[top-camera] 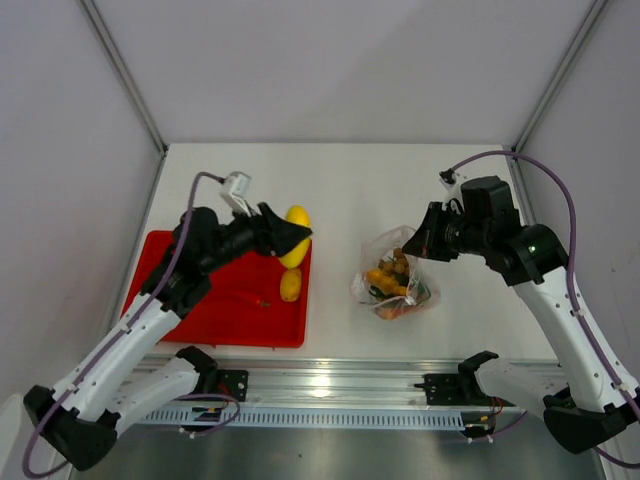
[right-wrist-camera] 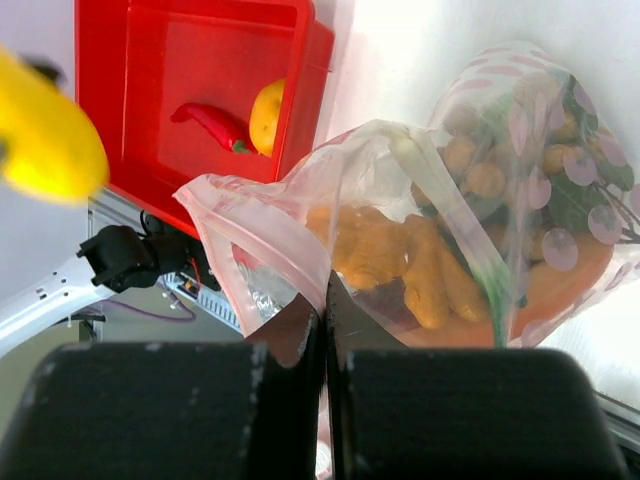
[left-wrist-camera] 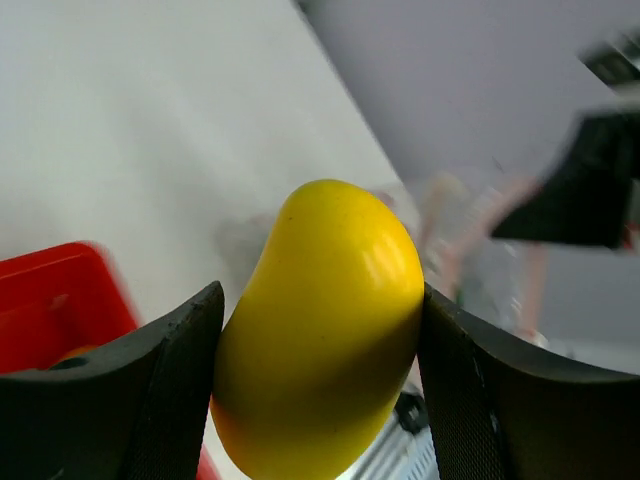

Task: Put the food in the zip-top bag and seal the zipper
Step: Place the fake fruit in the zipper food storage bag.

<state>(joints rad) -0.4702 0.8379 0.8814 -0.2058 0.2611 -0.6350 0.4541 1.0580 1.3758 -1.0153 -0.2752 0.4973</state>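
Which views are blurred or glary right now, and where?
Right wrist view: the zip-top bag is sharp, while the yellow toy food at the left edge is smeared. Left wrist view: that food is sharp with a glare spot, and the bag behind it is blurred. Top view: there is glare on the metal rail.

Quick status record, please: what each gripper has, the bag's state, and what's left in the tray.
left gripper: clamped on yellow mango, lifted by the red tray's right edge
right gripper: shut on the zip-top bag at its mouth edge
bag state: unsealed, mouth open toward the tray
bag contents: orange, tan and green foods
red tray: holds red chili and yellow lemon
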